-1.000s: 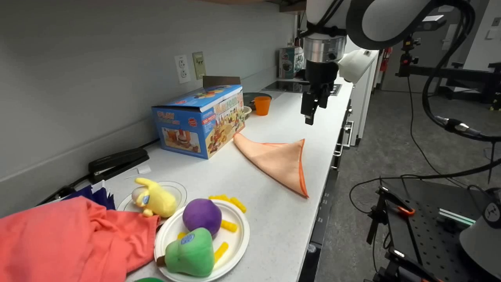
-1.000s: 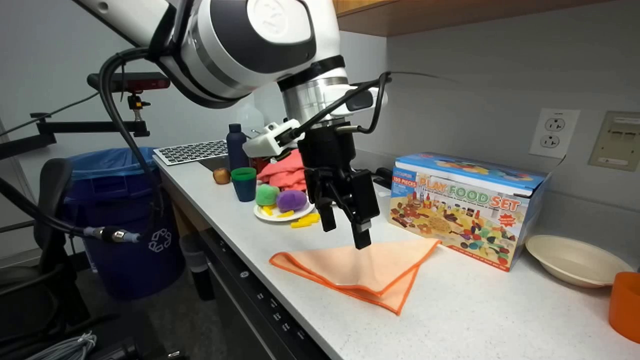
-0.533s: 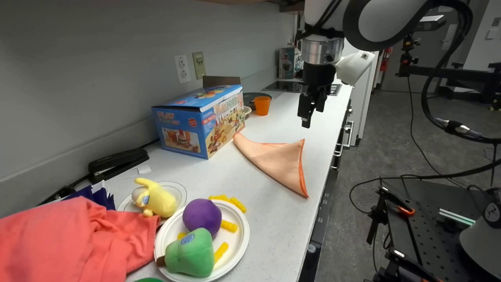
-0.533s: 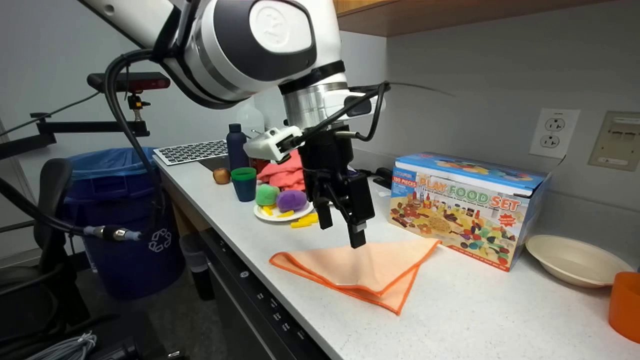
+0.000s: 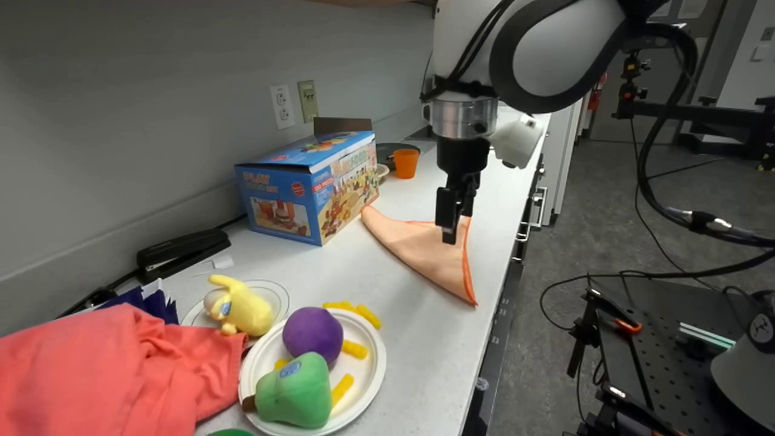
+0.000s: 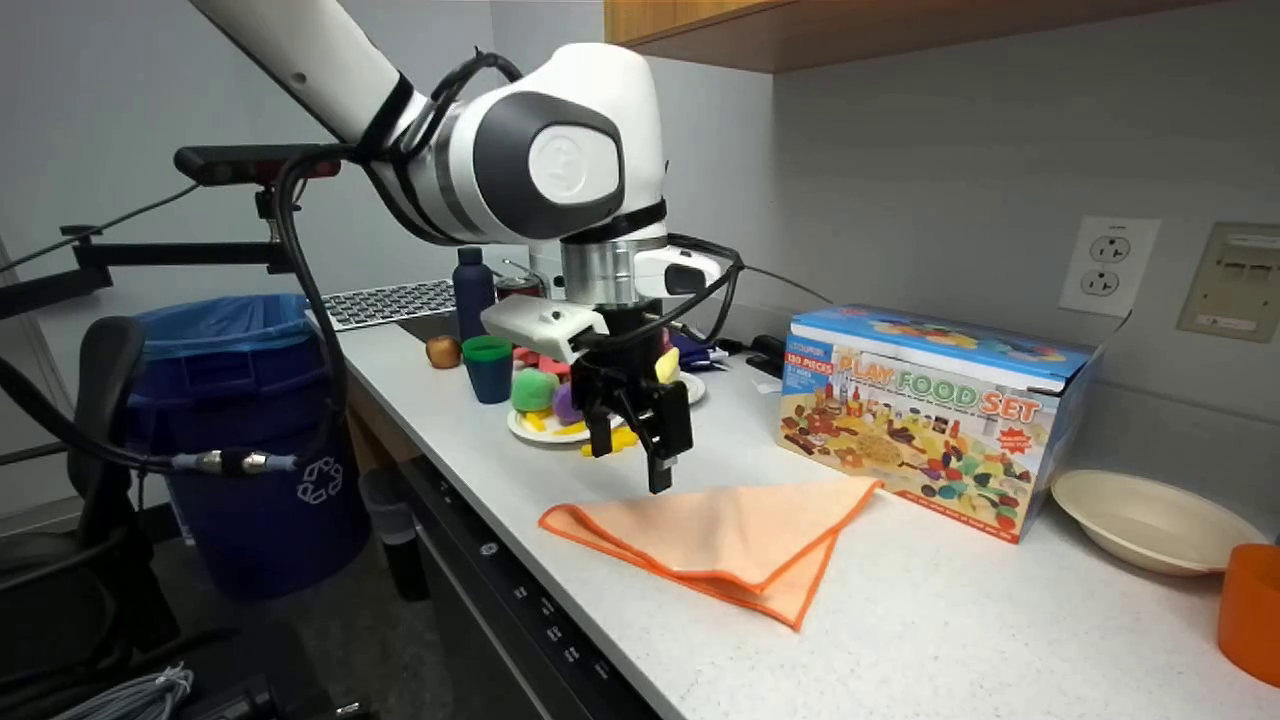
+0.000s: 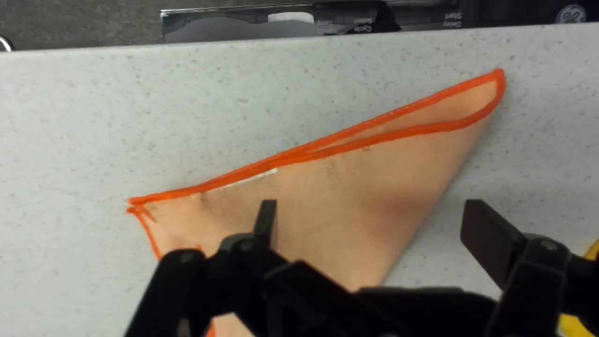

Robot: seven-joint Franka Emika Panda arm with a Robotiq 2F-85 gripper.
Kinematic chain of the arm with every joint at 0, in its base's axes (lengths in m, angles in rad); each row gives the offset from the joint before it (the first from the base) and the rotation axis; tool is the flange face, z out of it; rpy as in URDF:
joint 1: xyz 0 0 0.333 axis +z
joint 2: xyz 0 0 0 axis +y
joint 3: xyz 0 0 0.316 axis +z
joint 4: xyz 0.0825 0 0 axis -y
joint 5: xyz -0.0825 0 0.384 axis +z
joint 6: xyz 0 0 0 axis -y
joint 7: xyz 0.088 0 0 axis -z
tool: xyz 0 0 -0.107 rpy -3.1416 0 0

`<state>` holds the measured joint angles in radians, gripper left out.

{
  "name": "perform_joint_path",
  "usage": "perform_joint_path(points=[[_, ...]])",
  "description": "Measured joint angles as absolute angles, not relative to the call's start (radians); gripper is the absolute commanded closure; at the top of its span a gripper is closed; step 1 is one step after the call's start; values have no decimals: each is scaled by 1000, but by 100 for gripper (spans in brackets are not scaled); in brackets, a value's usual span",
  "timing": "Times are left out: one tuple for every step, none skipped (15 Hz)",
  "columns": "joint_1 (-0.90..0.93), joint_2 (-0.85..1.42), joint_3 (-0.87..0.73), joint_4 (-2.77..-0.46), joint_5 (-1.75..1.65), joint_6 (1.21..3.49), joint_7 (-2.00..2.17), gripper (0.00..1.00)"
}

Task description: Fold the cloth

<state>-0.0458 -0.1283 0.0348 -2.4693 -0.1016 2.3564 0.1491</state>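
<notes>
Cloth [image 5: 418,248] is lying on the counter [image 5: 424,357] in an exterior view, doubled into a rough triangle; a box [image 5: 309,188] is standing at its ten o'clock and a plate [image 5: 372,381] is sitting at its seven o'clock. The gripper [image 5: 458,224] is hanging in front of the cloth's one o'clock side. In an exterior view where a bowl [image 6: 1150,520] is resting at the cloth's three o'clock, the gripper is hovering towards its eleven o'clock, carrying nothing; the upper layer [image 6: 730,535] is falling short at five o'clock, where the lower layer [image 6: 790,592] is showing beneath. In the wrist view the fingers [image 7: 267,220] are standing wide apart, released: the nine o'clock one is covering part of the cloth, the three o'clock one is showing against the counter, and the orange hems [image 7: 407,133] are parting near one o'clock. By my judgement, one diagonal fold is already in place, though its edges are not quite matching. What is remaining, I am guessing, is a second fold across the triangle or some squaring of the corners; the task sentence is not saying which.
</notes>
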Motion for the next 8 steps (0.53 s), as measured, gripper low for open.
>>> perform_joint_path(points=[[-25,-109,42,-2458,-95,2356,126,0],[-4,-91,52,-2447,-91,2354,109,0],[16,-72,64,-2436,-90,2349,96,0],[35,-54,78,-2424,-90,2336,86,0],[53,-35,91,-2412,-90,2313,76,0],[68,-17,102,-2401,-90,2288,64,0],[81,0,112,-2392,-91,2268,50,0],[90,16,118,-2383,-93,2254,37,0]])
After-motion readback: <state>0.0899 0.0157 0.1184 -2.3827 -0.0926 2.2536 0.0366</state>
